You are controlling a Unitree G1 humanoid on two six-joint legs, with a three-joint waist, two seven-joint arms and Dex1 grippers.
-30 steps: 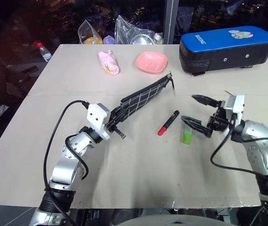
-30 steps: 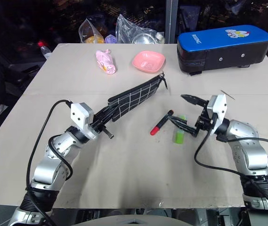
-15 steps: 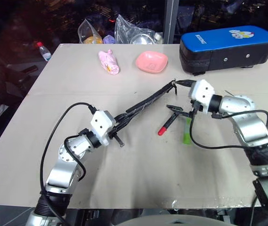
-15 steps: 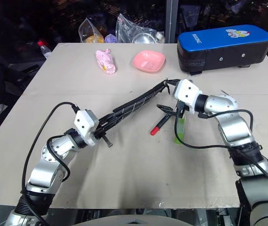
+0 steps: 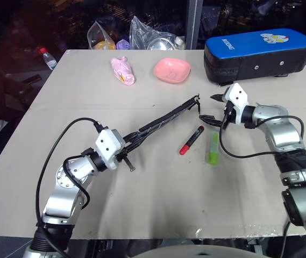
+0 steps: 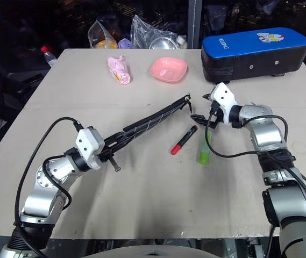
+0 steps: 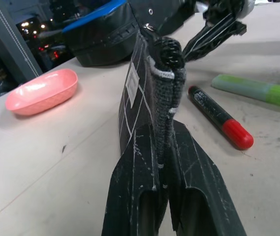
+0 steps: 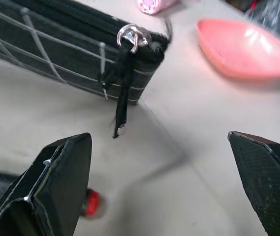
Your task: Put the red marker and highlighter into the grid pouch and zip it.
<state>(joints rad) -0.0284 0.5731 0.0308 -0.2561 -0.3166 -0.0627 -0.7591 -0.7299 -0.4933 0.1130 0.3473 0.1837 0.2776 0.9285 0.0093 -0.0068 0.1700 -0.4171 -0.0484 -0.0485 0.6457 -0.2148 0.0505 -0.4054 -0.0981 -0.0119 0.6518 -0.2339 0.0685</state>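
2 grippers work around the grid pouch [image 5: 166, 119]: the left gripper [image 5: 133, 144] is clamped on the pouch's near end, holding it edge-up above the table [image 5: 142, 199], while the right gripper [image 5: 212, 109] hovers with its fingers spread wide just beside the pouch's far end, where the black zipper pull [image 8: 122, 88] dangles. Near that end, the red marker [image 5: 192, 140] and the green highlighter [image 5: 213, 148] lie on the table side by side

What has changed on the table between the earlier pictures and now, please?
The right end effector, wide open, swung from beside the highlighter up to the grid pouch's zipper end. The left end effector stays shut on the pouch, now turned edge-on. Red marker and highlighter lie unmoved.
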